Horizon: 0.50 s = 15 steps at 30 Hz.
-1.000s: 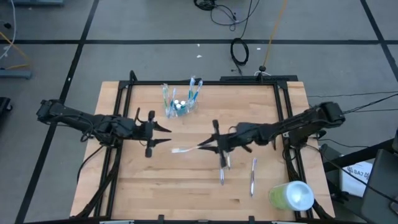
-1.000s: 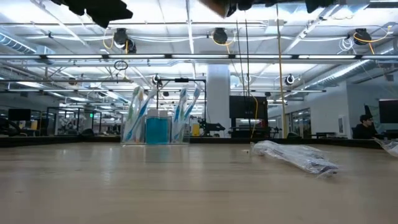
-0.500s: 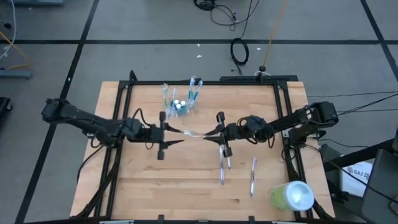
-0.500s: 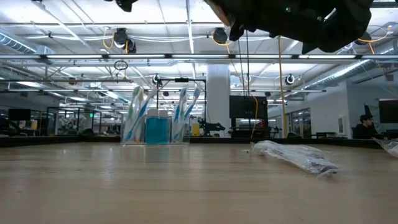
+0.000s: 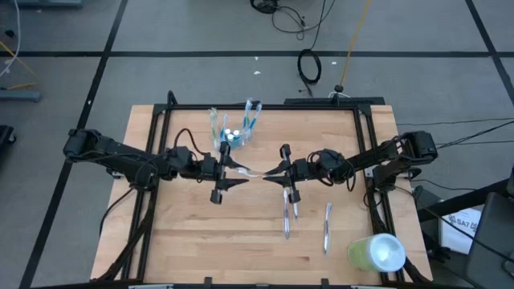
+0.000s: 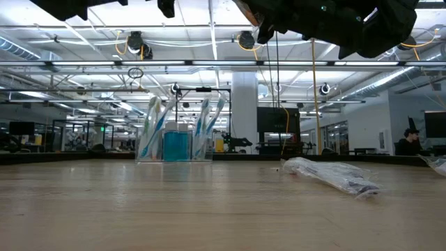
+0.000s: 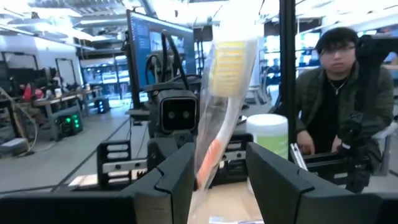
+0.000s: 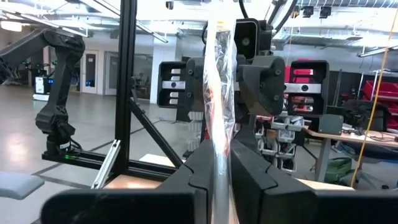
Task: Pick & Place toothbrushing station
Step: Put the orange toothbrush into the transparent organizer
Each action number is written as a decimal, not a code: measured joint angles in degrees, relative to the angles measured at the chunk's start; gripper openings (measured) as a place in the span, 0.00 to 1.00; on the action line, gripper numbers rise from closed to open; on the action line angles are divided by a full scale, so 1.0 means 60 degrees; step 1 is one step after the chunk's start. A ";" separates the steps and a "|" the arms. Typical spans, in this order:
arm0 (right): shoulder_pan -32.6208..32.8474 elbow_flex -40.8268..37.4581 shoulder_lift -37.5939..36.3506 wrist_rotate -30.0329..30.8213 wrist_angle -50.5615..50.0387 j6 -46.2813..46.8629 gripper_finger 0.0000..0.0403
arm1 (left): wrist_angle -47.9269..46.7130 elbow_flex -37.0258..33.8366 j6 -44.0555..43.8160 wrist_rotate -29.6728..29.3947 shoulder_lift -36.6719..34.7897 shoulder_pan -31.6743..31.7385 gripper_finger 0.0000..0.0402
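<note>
Mid-table handover: the right tool (image 5: 277,172) grips one end of a clear-wrapped orange toothbrush (image 5: 253,173), its other end between the left tool (image 5: 228,171)'s part-open fingers. The clear plastic cup (image 5: 233,136) already holds several brushes; three wrapped ones (image 5: 289,217) remain on the wooden table (image 5: 177,241).

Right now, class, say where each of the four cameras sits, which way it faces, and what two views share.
High: overhead, looking down; both arms.
Low: at the table top, facing the cup; arms above.
Left wrist: left gripper around the wrapped toothbrush.
Right wrist: right gripper clamping it.
Both wrist views share that toothbrush.
</note>
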 joint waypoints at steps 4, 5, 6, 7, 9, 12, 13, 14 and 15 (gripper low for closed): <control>-0.0004 0.0003 0.0000 0.0029 -0.0007 0.0004 0.06 | 0.0615 0.0002 -0.0022 0.0167 0.0178 0.0022 0.38; -0.0004 0.0003 0.0000 0.0118 -0.0004 0.0002 0.06 | 0.0696 0.0034 -0.0027 0.0167 0.0217 0.0022 0.38; 0.0000 0.0003 0.0000 0.0260 -0.0014 0.0000 0.06 | 0.0694 0.0106 -0.0031 0.0167 0.0236 0.0023 0.38; -0.0003 0.0003 0.0000 0.0381 -0.0028 0.0004 0.06 | 0.0655 0.0173 -0.0032 0.0166 0.0247 0.0025 0.38; -0.0004 0.0005 0.0000 0.0514 -0.0021 0.0028 0.07 | 0.0583 0.0309 -0.0034 0.0152 0.0253 0.0029 0.38; 0.0000 0.0010 0.0000 0.0521 0.0049 0.0027 0.07 | 0.0594 0.0496 -0.0036 0.0116 0.0442 0.0029 0.38; 0.0000 0.0010 0.0000 0.0546 0.0047 0.0025 0.07 | 0.0576 0.0546 -0.0055 0.0099 0.0513 0.0029 0.38; 0.0001 0.0010 0.0001 0.0659 0.0058 0.0022 0.07 | 0.0597 0.0641 -0.0056 0.0076 0.0619 0.0034 0.38; 0.0004 0.0010 0.0000 0.0809 0.0073 0.0022 0.07 | 0.0666 0.0704 -0.0055 0.0063 0.0718 0.0045 0.38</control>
